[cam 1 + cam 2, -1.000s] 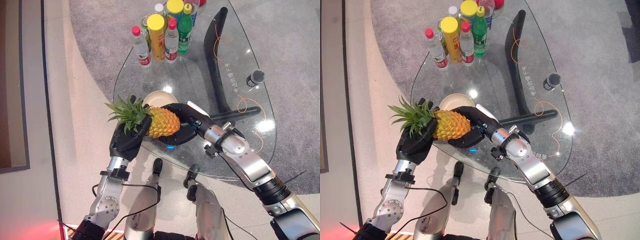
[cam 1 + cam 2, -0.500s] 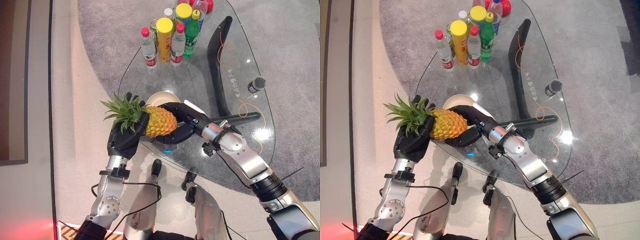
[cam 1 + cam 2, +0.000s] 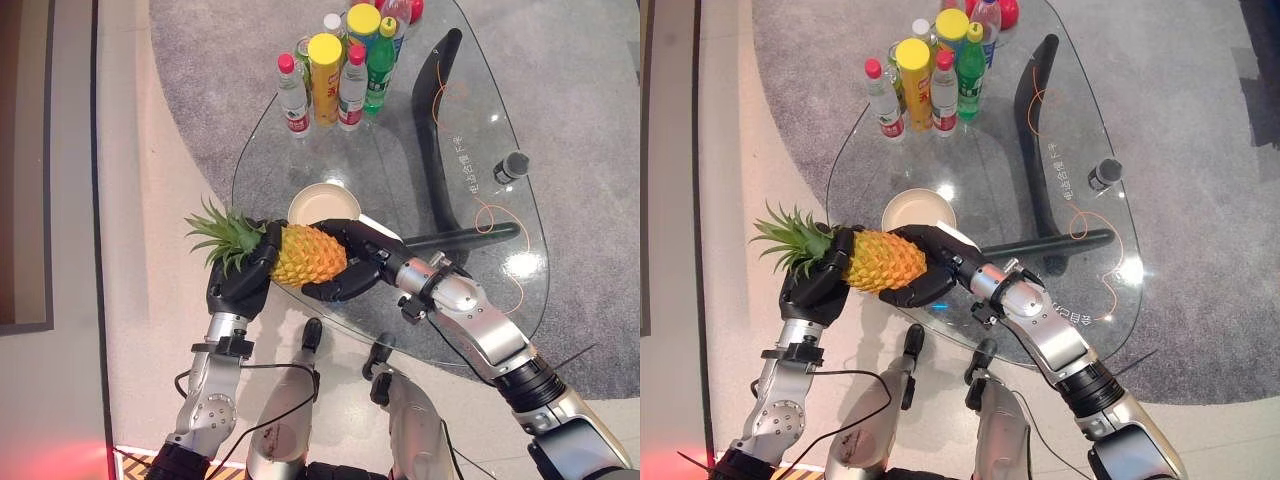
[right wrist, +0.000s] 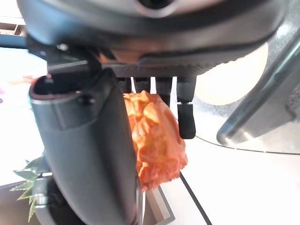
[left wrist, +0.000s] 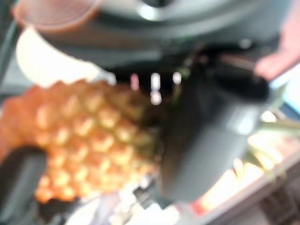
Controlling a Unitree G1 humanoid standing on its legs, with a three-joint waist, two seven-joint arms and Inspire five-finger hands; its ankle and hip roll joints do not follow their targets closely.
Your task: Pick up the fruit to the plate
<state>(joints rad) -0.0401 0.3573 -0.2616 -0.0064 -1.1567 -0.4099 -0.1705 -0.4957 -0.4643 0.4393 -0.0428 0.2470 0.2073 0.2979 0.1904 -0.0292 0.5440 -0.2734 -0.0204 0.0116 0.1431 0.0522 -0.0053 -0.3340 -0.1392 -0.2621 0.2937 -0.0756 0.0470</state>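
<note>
Fingers of both hands clamp the pineapple [image 3: 308,255] beside the plate [image 3: 322,204], bottles [image 3: 335,65] beyond.

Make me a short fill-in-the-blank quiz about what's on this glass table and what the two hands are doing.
1. Both hands hold a ____ between them.
2. The left hand grips the end of the fruit with the ____ leaves.
3. The plate on the glass table is ____.
4. The tall can among the bottles has a ____ lid.

Missing words: pineapple; green; empty; yellow
</note>
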